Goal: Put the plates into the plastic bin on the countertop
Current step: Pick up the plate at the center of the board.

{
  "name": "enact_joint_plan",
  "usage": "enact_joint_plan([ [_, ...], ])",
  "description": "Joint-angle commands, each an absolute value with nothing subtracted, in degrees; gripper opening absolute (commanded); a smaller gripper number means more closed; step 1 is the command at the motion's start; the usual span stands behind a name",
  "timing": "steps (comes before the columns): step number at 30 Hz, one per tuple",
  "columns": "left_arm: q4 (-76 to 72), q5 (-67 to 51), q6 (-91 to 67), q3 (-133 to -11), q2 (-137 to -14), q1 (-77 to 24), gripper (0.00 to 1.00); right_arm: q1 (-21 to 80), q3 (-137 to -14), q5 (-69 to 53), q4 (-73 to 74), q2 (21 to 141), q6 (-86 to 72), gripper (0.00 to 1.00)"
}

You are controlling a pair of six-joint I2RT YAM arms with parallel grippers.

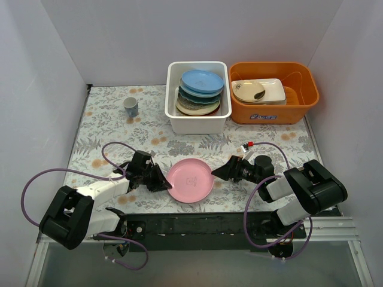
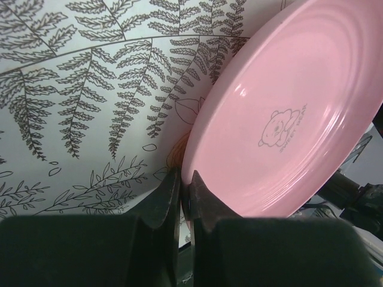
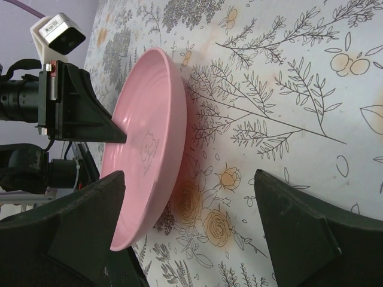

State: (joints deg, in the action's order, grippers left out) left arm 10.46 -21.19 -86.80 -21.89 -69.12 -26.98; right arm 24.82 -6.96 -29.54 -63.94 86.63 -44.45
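The task looks close to its end: a stack of plates (image 1: 200,89), blue on top with teal and cream ones below, lies in the plastic bin (image 1: 197,124), and the pink plate (image 1: 190,180) is the only one left on the table. It sits on the table (image 1: 108,128) between the two arms. The left jaws are closed on its rim, pinching the edge nearest them. The right jaws stand wide open and hold nothing, with the plate's opposite edge just ahead of their tips. What is left, by my reading, is to lift this plate and carry it to the bin, which stands well beyond both pairs of jaws, on the far side of the plate from them. Only the top view takes in the bin, its stack, and the orange tub (image 1: 272,110) beside it. The left wrist view alone shows the pinch itself, the rim caught between the two closed tips, and a small bear print on the plate's face. The right wrist view gives the plate in profile, with the left jaws on its far side. Whether the gripped edge is off the table I cannot tell.
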Motion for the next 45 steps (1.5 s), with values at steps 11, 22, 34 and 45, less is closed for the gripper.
enact_joint_plan([
  [11,11.95,-19.08,-85.96,-22.67,-66.45,-27.33,0.00,24.79,-6.42,-29.71,-62.31,87.45,-43.77,0.96],
  [22,14.23,-12.40,-86.31,-26.45,-62.58,-27.33,0.00,24.70,-6.24,-30.06,-62.49,87.10,-43.95,0.96],
  [34,17.58,-9.23,-85.52,-31.19,-60.38,-27.33,0.00,24.79,-5.98,-30.32,-62.05,86.22,-43.77,0.96],
  [45,19.42,-7.03,-84.11,-37.70,-60.73,-27.33,0.00,24.79,-6.06,-30.23,-61.70,86.31,-43.51,0.96],
])
